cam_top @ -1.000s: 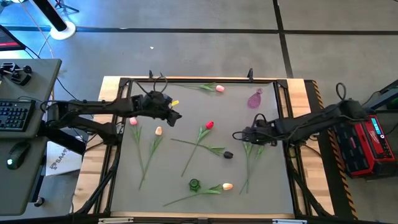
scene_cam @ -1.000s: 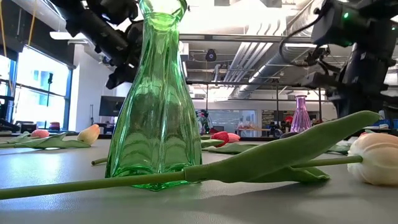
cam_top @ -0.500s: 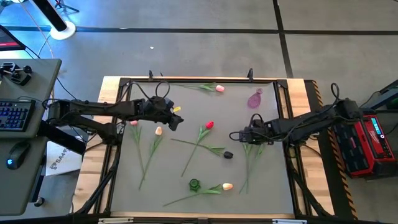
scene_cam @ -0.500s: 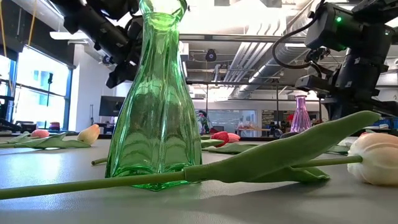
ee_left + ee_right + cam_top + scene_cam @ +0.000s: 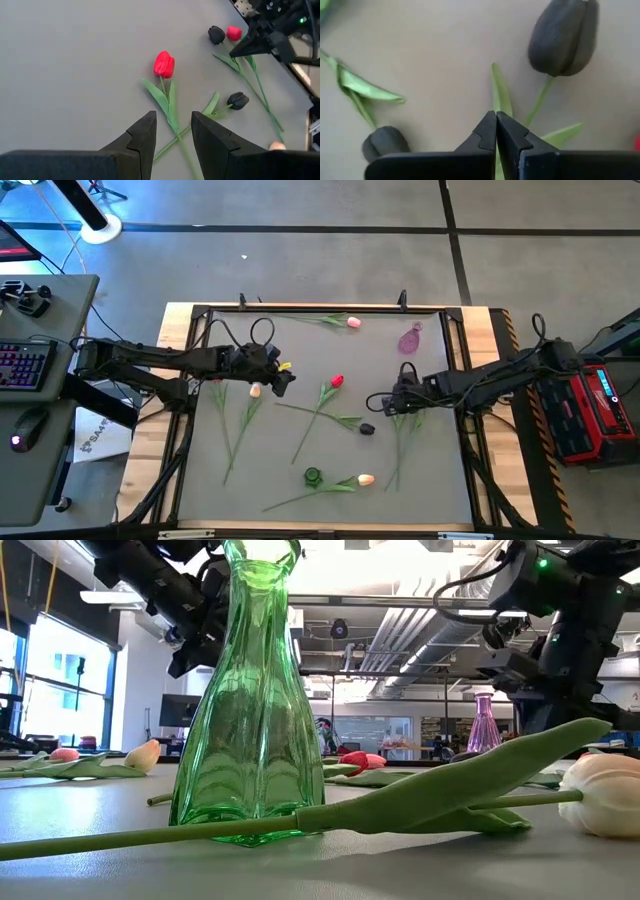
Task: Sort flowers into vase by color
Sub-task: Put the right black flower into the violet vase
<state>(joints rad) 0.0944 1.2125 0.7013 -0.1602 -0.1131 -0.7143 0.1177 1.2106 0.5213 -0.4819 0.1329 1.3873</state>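
Note:
Several tulips lie flat on the grey table. A red one (image 5: 337, 381) is mid-table, with a near-black one (image 5: 367, 429) beside it and a cream one (image 5: 366, 478) by the green vase (image 5: 312, 476). Pale ones (image 5: 255, 390) lie at the left, and a pink one (image 5: 352, 322) at the far edge. My left gripper (image 5: 285, 379) hovers open left of the red tulip (image 5: 164, 64), nothing between its fingers (image 5: 146, 134). My right gripper (image 5: 496, 129) is shut, pointing down above leaves between two near-black heads (image 5: 565, 35), (image 5: 385, 142).
A purple vase (image 5: 410, 340) stands at the far right of the table. The green vase (image 5: 250, 690) stands close to the near edge, with the cream tulip's stem and leaf (image 5: 450, 795) lying beside it. A wooden frame (image 5: 330, 308) borders the grey mat.
My left gripper, still open, has moved toward the table's near edge and a little toward the red tulip. My right gripper has rolled about its own pointing line while staying shut over the same spot. No flower has moved.

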